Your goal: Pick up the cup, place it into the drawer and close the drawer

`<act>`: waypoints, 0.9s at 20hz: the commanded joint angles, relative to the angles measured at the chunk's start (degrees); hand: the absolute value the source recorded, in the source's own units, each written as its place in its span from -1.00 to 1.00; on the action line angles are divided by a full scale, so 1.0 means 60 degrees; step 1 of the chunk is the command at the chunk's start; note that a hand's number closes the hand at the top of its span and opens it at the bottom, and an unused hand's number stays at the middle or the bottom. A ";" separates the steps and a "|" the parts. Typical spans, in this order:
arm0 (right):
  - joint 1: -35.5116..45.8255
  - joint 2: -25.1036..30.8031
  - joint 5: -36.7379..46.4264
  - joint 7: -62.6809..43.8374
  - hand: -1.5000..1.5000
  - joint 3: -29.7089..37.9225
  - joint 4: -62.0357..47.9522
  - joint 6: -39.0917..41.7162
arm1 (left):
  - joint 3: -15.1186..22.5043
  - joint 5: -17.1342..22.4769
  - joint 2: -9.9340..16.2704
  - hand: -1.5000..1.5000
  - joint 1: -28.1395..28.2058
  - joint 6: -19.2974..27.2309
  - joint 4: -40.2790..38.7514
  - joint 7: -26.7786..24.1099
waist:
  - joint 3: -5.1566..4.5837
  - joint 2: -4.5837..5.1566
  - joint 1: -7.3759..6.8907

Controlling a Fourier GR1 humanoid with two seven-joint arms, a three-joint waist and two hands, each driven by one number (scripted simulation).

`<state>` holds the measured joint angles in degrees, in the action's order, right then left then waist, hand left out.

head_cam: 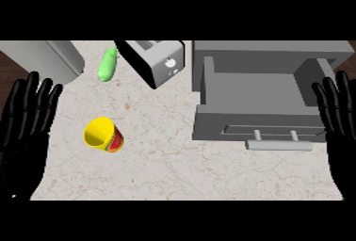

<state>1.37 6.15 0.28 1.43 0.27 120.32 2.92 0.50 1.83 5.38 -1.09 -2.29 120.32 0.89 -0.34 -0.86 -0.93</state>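
Yellow cup [103, 135] stands upright on the bench [173, 174], left of the open drawer [254, 94]. Judged light, rigid, smooth-walled; best grasped around its body. Left hand [24, 117] and right hand [338, 117] rest open, fingers straight, holding nothing.

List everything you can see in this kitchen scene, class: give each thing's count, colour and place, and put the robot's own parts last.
cup: one, yellow with red, counter's left part
drawer: one, grey, pulled open, right
drawer handle: one, light grey, drawer's front
toaster: one, silver and black, top centre
green vegetable: one, left of toaster
grey appliance: one, top left
counter: one, beige marble
left hand: one, black, open, left edge
right hand: one, black, open, right edge
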 commanded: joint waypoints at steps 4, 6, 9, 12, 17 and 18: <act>-0.0212 -0.0415 0.0282 0.0011 -1.00 -0.0143 -0.0021 -0.0393 | 0.0364 0.2135 0.0764 -1.00 0.0353 -0.2376 0.0020 -0.0342 | 0.0048 0.0133 0.0181; -0.0018 -0.0392 0.0099 -0.0284 -1.00 0.0078 0.0014 -0.0486 | 0.0042 0.3458 0.1543 -1.00 0.0345 -0.3816 -0.0310 -0.0671 | 0.0028 0.0149 0.0197; -0.0080 0.0470 -0.0002 -0.0590 -1.00 0.0460 -0.0396 0.0210 | -0.0011 0.5204 0.1302 -1.00 0.1355 -0.3862 -0.0659 0.0541 | 0.0047 0.0153 0.0076; 0.0081 0.0344 0.0216 -0.0667 -1.00 0.0240 -0.0539 0.0167 | -0.0803 0.6095 0.1917 -1.00 0.0666 -0.4294 -0.1576 0.0869 | 0.0054 0.0153 0.0142; 0.0153 0.0256 0.0298 -0.0174 -1.00 0.0432 -0.1017 0.0264 | -0.1010 0.5579 0.1655 -1.00 0.0532 -0.4932 -0.2852 0.0387 | 0.0056 0.0145 0.0154; 0.0245 0.0422 -0.0097 -0.0570 -1.00 0.0541 -0.0628 0.0461 | -0.1788 0.6334 0.2493 -1.00 -0.0038 -0.5259 -0.3502 0.0657 | 0.0055 0.0147 0.0174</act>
<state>1.52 8.14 0.78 -0.99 2.68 116.51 4.66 -6.57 37.28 17.32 2.09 -30.98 105.15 3.52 -0.02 0.04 0.03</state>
